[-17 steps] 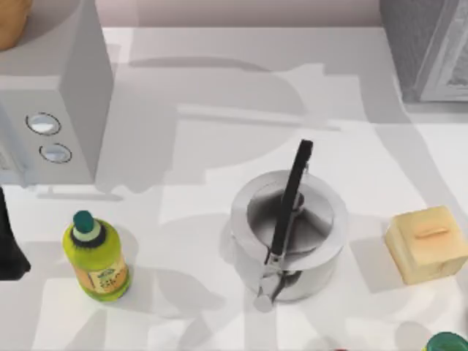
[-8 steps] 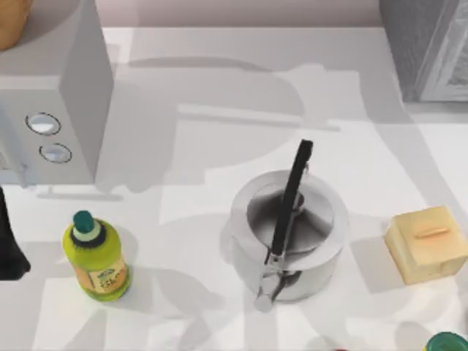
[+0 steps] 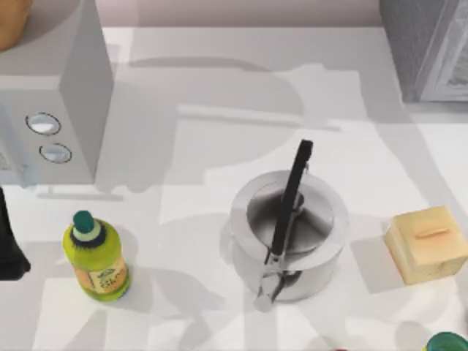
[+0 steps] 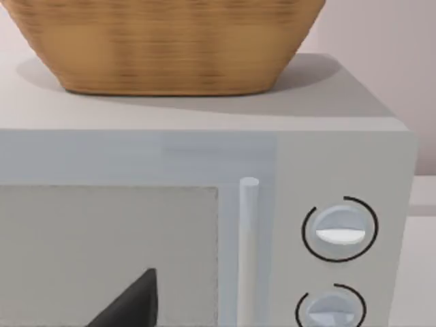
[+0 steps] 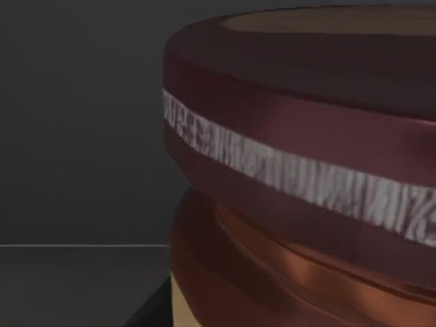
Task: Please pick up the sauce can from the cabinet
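The sauce can [image 5: 300, 177] looms very close before the right wrist camera, upright against a dark interior — whether the right gripper's fingers hold it, I cannot tell. The left arm [image 3: 9, 241] sits at the table's left edge.

Kitchen (microwave [image 4: 204, 225], pot [image 3: 289, 234])

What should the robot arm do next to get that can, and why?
Probably the right arm should close its fingers on the sauce can. The right wrist view sees the can very near, its dark red rim and orange-tan side against a dark cabinet wall, so the hand seems to be right beside it. Whether its fingers are around it already, I cannot tell.
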Controlling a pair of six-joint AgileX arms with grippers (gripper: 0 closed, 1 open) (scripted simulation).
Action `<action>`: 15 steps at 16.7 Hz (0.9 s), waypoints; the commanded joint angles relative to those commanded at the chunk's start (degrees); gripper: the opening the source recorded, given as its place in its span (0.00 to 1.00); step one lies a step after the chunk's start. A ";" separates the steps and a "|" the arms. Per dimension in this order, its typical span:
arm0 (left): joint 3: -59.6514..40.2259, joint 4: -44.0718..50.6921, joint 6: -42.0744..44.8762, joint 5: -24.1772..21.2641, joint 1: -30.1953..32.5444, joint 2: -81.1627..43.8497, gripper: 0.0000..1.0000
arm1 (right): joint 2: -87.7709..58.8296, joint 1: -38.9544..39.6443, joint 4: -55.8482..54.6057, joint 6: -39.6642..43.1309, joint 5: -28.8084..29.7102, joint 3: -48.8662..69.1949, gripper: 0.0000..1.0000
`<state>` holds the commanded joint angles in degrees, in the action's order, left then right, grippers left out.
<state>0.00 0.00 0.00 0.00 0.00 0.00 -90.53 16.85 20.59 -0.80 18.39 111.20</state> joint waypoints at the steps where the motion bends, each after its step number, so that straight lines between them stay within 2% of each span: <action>1: 0.00 0.00 0.00 0.00 0.00 0.00 1.00 | 0.00 0.00 0.00 0.00 0.00 0.00 0.02; 11: 0.00 0.00 0.00 0.00 0.00 0.00 1.00 | 0.13 0.25 0.18 -0.09 0.15 0.05 0.00; 15: 0.00 0.00 0.00 0.00 0.00 0.00 1.00 | 4.63 6.55 6.81 -0.02 6.35 2.24 0.00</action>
<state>0.00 0.00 0.00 0.00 0.00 0.00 -85.90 23.39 27.41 -0.82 24.74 113.44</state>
